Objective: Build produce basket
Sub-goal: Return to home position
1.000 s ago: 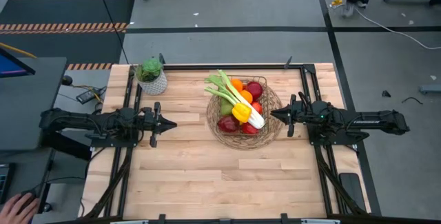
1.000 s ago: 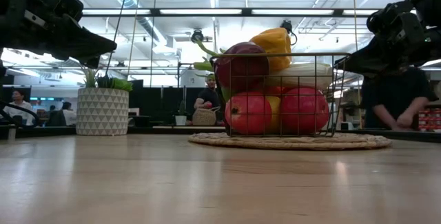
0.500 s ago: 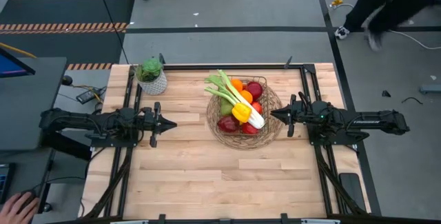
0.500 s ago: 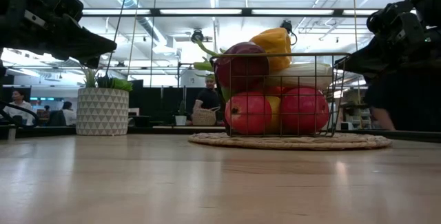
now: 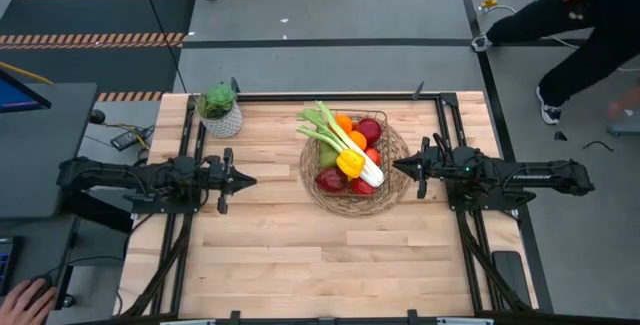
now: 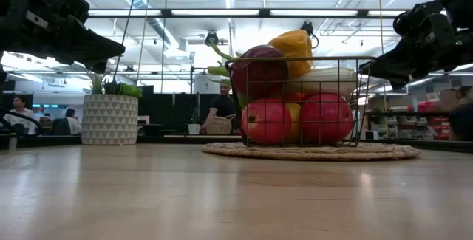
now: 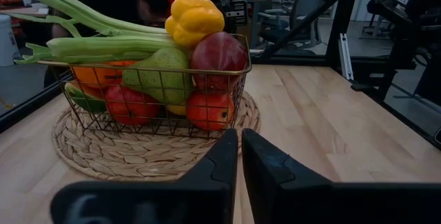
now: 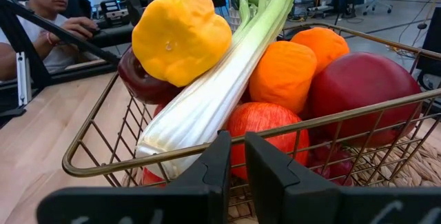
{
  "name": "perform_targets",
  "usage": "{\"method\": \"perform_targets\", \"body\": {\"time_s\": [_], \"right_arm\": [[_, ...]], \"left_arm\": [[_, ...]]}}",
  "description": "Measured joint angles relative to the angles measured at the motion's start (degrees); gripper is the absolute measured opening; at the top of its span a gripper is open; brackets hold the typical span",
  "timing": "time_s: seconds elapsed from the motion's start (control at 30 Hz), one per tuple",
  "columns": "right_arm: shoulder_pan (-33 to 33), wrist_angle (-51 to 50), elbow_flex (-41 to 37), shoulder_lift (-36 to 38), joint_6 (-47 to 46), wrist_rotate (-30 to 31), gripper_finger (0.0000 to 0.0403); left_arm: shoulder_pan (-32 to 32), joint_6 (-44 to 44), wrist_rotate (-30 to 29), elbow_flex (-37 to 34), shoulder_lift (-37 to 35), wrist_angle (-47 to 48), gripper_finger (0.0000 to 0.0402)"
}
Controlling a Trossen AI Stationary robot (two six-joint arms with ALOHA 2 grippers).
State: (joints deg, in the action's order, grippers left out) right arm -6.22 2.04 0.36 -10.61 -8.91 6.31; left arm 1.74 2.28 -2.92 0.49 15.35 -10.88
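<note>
Only a person [image 5: 590, 15] beyond the far right corner of the counter [image 5: 290, 255] has moved; the filled basket [image 8: 358, 110] sits mid-counter between my empty, nearly closed grippers, left gripper [image 5: 243, 179] well apart, right gripper [image 5: 397, 166] just beside its rim, so I'd back that one straight away.

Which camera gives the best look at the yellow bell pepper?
The right wrist view: the yellow bell pepper sits close up against the leek. The left wrist view shows it smaller atop the pile, the low view above the basket rim, the high view as a small yellow patch.
</note>
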Motion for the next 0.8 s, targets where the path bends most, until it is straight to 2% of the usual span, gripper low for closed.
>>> {"method": "perform_targets", "body": {"time_s": [0.8], "right_arm": [[0.0,0.0,0.0,0.0,0.0,0.0,0.005]], "left_arm": [[0.0,0.0,0.0,0.0,0.0,0.0,0.0034]]}}
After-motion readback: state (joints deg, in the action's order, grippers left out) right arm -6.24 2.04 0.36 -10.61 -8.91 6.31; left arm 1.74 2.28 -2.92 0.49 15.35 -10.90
